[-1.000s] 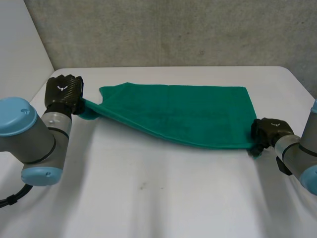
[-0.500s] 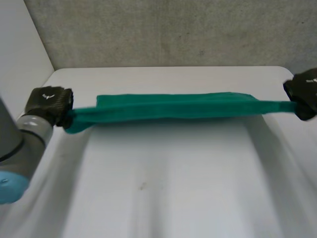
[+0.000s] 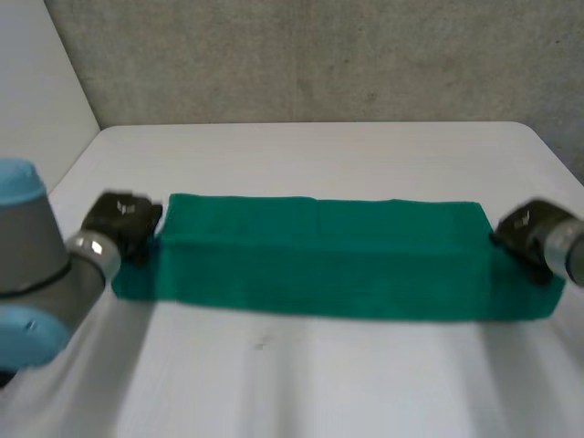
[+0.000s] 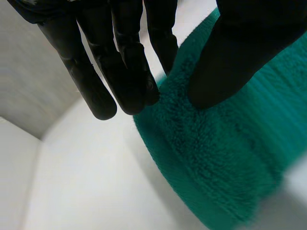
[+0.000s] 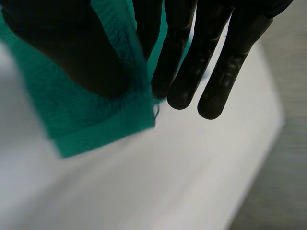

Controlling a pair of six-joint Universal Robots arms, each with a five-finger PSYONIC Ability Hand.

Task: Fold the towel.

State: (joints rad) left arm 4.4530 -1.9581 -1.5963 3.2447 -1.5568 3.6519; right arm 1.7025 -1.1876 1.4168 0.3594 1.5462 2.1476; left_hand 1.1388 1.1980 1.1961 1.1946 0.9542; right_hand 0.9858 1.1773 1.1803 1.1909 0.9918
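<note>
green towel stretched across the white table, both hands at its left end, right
Not both. In the head view the left hand is at the left end of the green towel, and the right hand is at the right end. The towel does lie stretched across the white table.

A white table [image 3: 310, 392] bears a spread-out green towel [image 3: 328, 260]. Its ends sit in the fingers of the left hand [image 3: 123, 219] and right hand [image 3: 527, 228].
</note>
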